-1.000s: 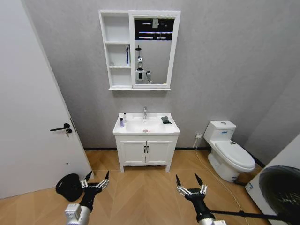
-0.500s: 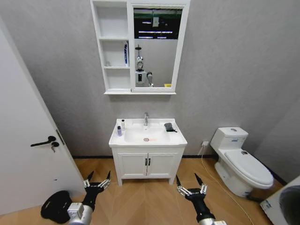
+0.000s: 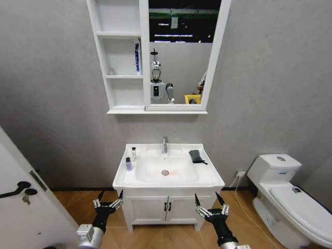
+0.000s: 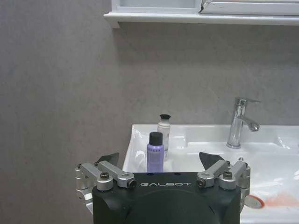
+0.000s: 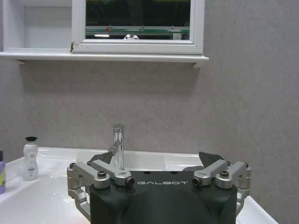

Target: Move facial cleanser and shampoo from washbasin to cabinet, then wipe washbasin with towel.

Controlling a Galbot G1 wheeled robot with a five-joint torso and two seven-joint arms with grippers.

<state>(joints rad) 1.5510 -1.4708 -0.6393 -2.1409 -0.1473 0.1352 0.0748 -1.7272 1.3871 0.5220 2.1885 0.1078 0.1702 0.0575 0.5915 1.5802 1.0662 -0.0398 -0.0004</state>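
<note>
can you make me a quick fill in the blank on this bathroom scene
1. The purple bottle and white bottle stand on the washbasin's ____ side.
2. The towel lies to the ____ of the faucet.
3. Both the left gripper and right gripper have their jaws ____.

Missing words: left; right; open

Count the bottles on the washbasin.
2. A purple bottle and a white bottle stand together on the washbasin's rear corner, on the robot's left of the faucet. None seems hidden.
</note>
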